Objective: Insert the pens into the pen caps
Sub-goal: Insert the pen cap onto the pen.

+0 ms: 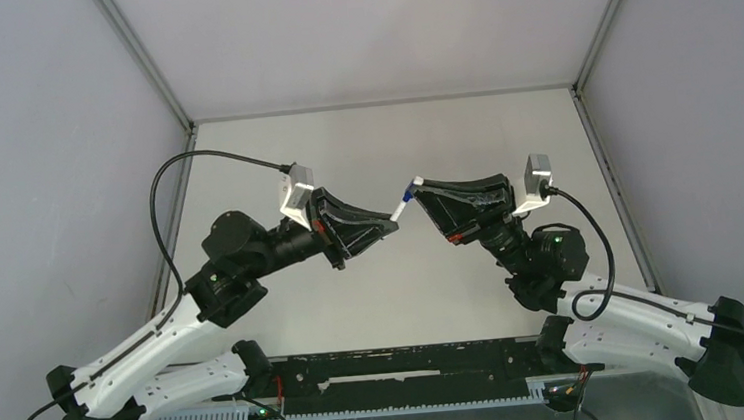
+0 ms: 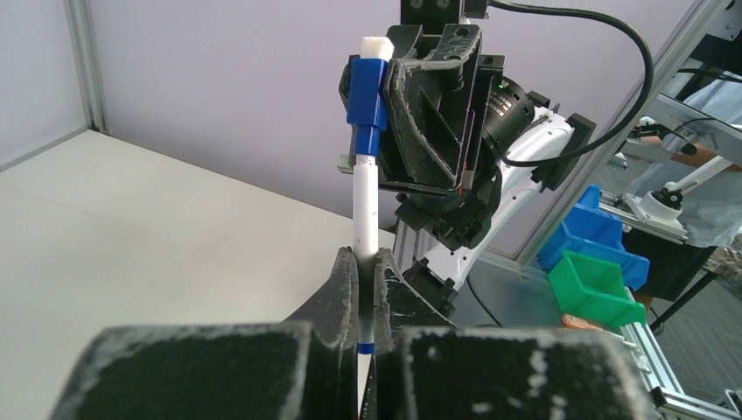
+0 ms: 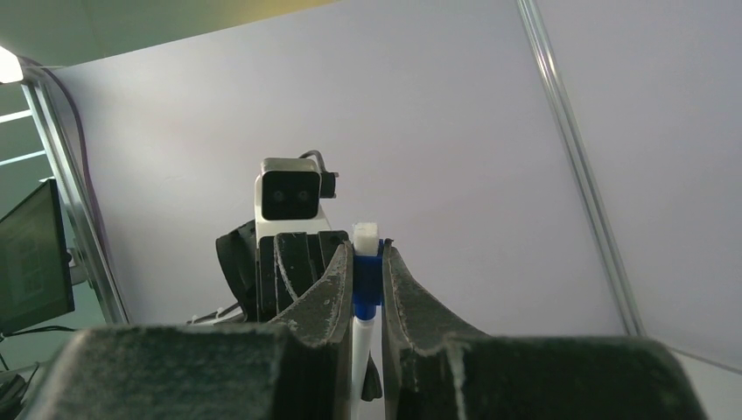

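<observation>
A thin white pen (image 1: 399, 211) hangs in the air over the middle of the table, between my two grippers. My left gripper (image 1: 392, 224) is shut on its barrel; in the left wrist view the pen (image 2: 364, 206) rises straight up from between the closed fingertips of that gripper (image 2: 365, 258). The pen's upper end sits inside a blue pen cap (image 2: 367, 92) with a white end piece. My right gripper (image 1: 416, 184) is shut on that cap; in the right wrist view the cap (image 3: 367, 282) is pinched at the tips of that gripper (image 3: 367, 255), and the pen (image 3: 361, 341) runs down between the fingers.
The pale table (image 1: 394, 288) is walled on three sides by grey panels. A black rail (image 1: 401, 368) runs along the near edge between the arm bases. Beyond the table's side stand a blue bin (image 2: 595, 232) and a green bin (image 2: 599, 284).
</observation>
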